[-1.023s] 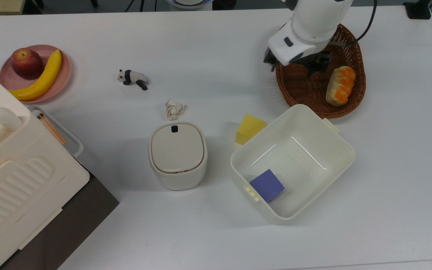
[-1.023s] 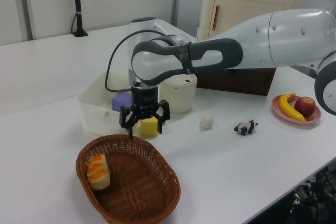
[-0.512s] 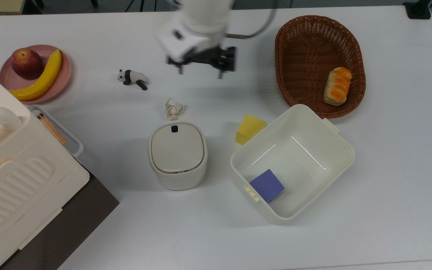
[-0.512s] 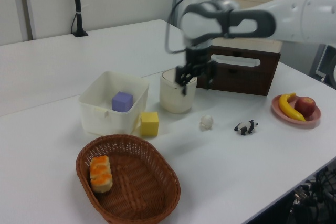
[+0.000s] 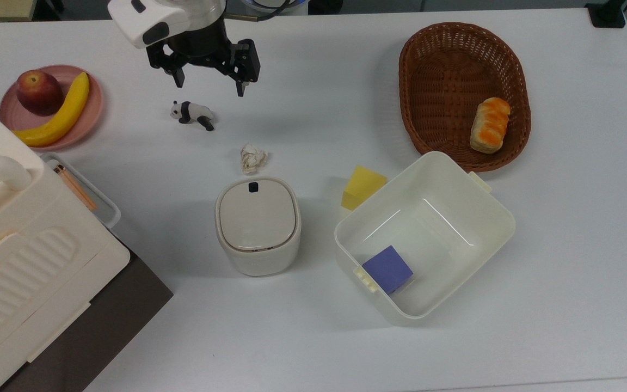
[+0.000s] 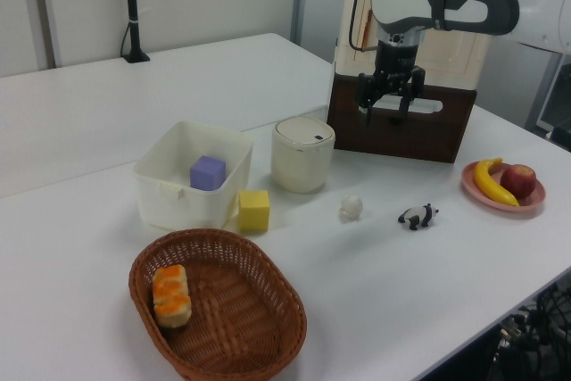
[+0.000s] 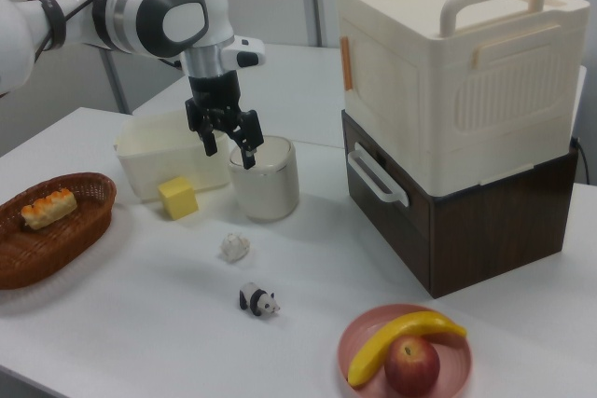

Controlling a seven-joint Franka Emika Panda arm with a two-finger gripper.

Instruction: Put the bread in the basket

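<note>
Top view: the small oblong toy bread [image 5: 490, 124] with cream sides and an orange-brown segmented top lies inside the large oval reddish-brown wicker basket [image 5: 444, 65], near the basket's lower right wall in the top view. The black two-finger gripper [image 5: 208, 80] on the white arm hangs well apart from the basket, above the white table [image 5: 313, 65] near the top view's upper left, its fingers spread apart and holding nothing. Just below the gripper in the top view stands a small black-and-white panda figurine [image 5: 192, 114], and beyond that a crumpled ball of pale paper [image 5: 253, 158]. A cream round-cornered lidded bin [image 5: 258, 225] sits near the table's middle, with a yellow foam block [image 5: 363, 187] touching the cream square plastic tub [image 5: 487, 218], which holds a purple cube [image 5: 387, 269]. A pink plate [image 5: 93, 103] carries a red apple [image 5: 39, 91] and a yellow banana [image 5: 62, 114]. In the left view the bread [image 6: 170, 294] rests against the left view's left inner side of the basket [image 6: 259, 327].
</note>
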